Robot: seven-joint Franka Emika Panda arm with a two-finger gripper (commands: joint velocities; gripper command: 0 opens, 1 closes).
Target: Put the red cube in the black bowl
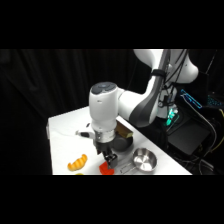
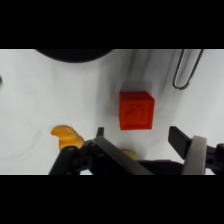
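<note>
Surface: white table [image 1: 65, 130] against black curtains.
Counts: one red cube [image 2: 136, 110], one black bowl [image 2: 75, 54], one steel pan [image 1: 144, 161], one croissant toy [image 1: 78, 162].
Hidden: bowl cut off in wrist view, partly behind the arm in side view.
Cube: bright red-orange, on the table just beyond the spread fingers.
Gripper [image 2: 136, 139]: released, holding nothing.

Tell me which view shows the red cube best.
The wrist view: the red cube sits whole and unobstructed on the table, just beyond the open gripper. The side view shows only part of it at the bottom edge, below the gripper.
</note>
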